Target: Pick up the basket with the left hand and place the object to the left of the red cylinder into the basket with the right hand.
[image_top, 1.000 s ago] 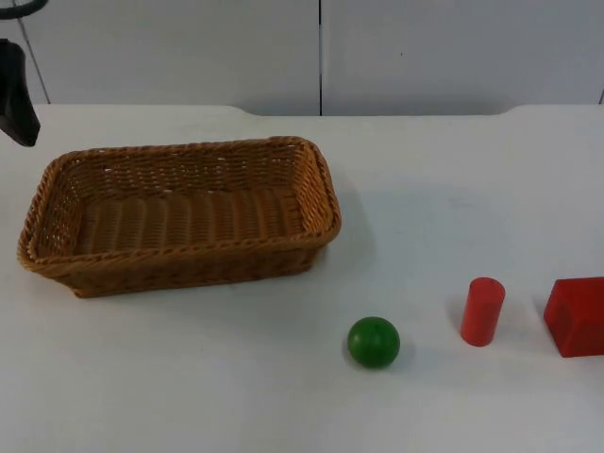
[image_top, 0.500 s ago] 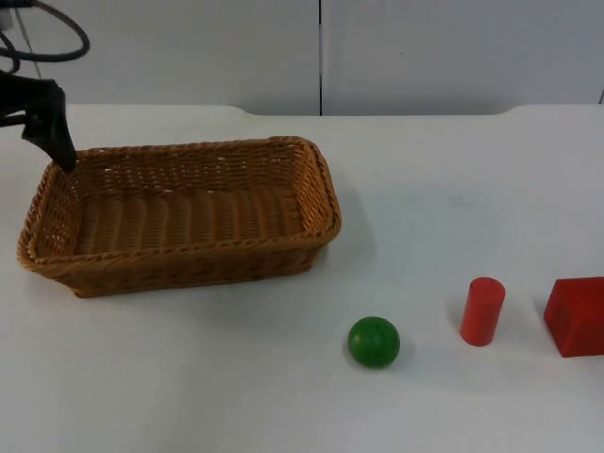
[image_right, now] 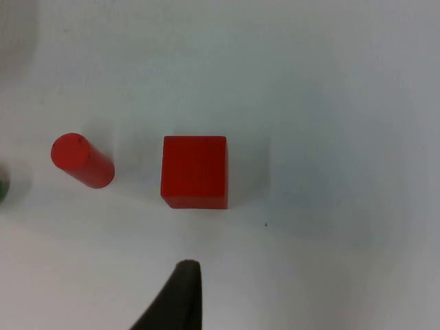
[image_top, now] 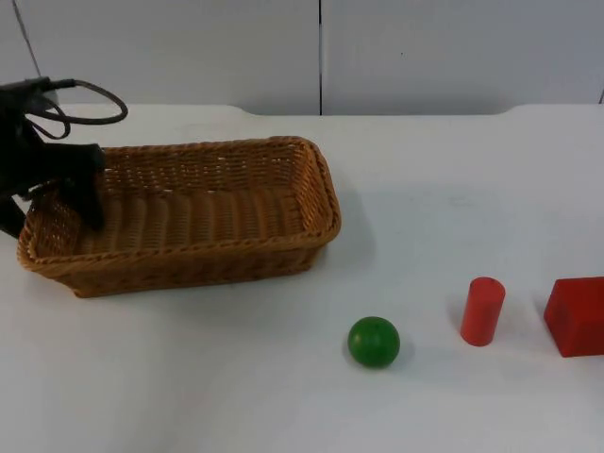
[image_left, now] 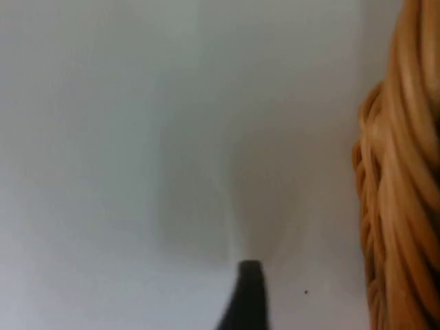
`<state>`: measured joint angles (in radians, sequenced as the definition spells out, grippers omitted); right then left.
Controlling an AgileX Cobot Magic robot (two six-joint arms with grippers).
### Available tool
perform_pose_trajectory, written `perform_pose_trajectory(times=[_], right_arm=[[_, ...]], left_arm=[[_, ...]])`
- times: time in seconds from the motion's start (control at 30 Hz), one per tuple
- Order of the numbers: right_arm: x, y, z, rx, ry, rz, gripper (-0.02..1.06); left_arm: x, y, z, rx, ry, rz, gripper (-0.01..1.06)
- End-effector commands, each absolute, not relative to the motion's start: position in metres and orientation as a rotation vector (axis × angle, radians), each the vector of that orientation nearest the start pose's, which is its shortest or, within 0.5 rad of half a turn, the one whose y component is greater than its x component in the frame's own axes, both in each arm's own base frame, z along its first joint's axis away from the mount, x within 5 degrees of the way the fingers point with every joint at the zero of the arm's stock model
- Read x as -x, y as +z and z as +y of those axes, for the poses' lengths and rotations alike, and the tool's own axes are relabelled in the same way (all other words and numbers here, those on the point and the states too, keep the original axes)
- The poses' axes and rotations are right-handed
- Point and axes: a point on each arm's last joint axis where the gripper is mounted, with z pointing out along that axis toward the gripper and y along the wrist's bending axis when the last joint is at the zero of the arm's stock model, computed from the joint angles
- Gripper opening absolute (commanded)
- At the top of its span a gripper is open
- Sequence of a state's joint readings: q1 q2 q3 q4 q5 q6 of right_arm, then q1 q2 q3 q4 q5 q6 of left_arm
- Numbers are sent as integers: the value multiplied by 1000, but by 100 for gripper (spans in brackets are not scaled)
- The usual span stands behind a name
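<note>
Where the white table (image_top: 189, 396) meets the grey partition wall (image_top: 425, 57) at its far edge, a wicker basket (image_top: 189, 212) sits on the table's left half, near that far edge. A green ball (image_top: 374, 342) lies toward the near edge, left of the red cylinder (image_top: 482, 310), which stands upright and apart from it. A red cube (image_top: 576, 316) rests at the right edge, just beside the cylinder. Open table surrounds the ball on every side, and the middle of the table between basket and ball is bare. The left gripper (image_top: 52, 203) straddles the basket's left end wall, one finger inside and one outside, spread apart and not yet closed on the wicker. Half a second ago it hung at the basket's far left corner; it has since dropped lower over the rim. The right gripper (image_right: 180, 295) waits above the cube and cylinder; whether it is parted cannot be told.
</note>
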<state>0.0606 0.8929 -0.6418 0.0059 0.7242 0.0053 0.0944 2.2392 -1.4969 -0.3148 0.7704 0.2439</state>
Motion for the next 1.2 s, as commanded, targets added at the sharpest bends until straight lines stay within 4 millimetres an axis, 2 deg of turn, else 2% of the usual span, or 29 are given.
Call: perform_pose_trajectory(times=[0.0, 0.03, 0.07, 0.13, 0.17, 0.23, 0.27, 0.33, 0.43, 0.47, 0.6, 0.63, 0.7, 0.77, 0.8, 0.9, 0.93, 1.0, 1.07, 1.1, 1.17], right_arm=[[-161, 277, 11, 71, 32, 2448, 105], [-161, 277, 11, 71, 32, 2448, 105], [-161, 277, 11, 71, 32, 2448, 105], [-161, 277, 11, 71, 32, 2448, 105], [-161, 277, 11, 71, 32, 2448, 105], [-161, 277, 11, 71, 32, 2448, 105], [-161, 277, 11, 71, 32, 2448, 105], [-161, 277, 11, 71, 32, 2448, 105], [-161, 277, 11, 71, 32, 2448, 105], [-161, 277, 11, 71, 32, 2448, 105], [-161, 277, 11, 71, 32, 2448, 105], [-161, 277, 11, 71, 32, 2448, 105], [-161, 277, 11, 71, 32, 2448, 105], [-161, 277, 11, 71, 32, 2450, 105], [-161, 277, 11, 71, 32, 2450, 105], [-161, 276, 11, 71, 32, 2456, 105], [-161, 276, 11, 71, 32, 2456, 105], [-161, 276, 11, 71, 32, 2456, 105], [-161, 276, 11, 71, 32, 2456, 105], [-161, 276, 11, 71, 32, 2456, 105], [-161, 276, 11, 62, 48, 2457, 105]], left_arm=[[-433, 98, 19, 96, -326, 2950, 57], [-433, 98, 19, 96, -326, 2950, 57], [-432, 97, 18, 94, -333, 2963, 44], [-431, 97, 18, 105, -345, 2971, 26], [-431, 97, 18, 105, -345, 2971, 26], [-431, 100, 16, 128, -370, 2974, 3], [-431, 102, 16, 155, -385, 2967, 0], [-431, 107, 15, 182, -396, 2955, 0], [-431, 129, 14, 185, -412, 2913, 0], [-431, 129, 14, 185, -412, 2913, 0], [-420, 179, 18, 143, -403, 2868, 0], [-420, 179, 18, 143, -403, 2868, 0], [-407, 210, 22, 125, -418, 2861, 0], [-396, 232, 26, 113, -421, 2840, 0], [-396, 232, 26, 113, -421, 2840, 0], [-374, 251, 32, 90, -419, 2835, 0], [-374, 251, 32, 90, -419, 2835, 0], [-352, 257, 34, 60, -438, 2871, 0], [-331, 255, 33, 62, -458, 2911, 0], [-331, 255, 33, 62, -458, 2911, 0], [-310, 249, 29, 49, -476, 2945, 0]])
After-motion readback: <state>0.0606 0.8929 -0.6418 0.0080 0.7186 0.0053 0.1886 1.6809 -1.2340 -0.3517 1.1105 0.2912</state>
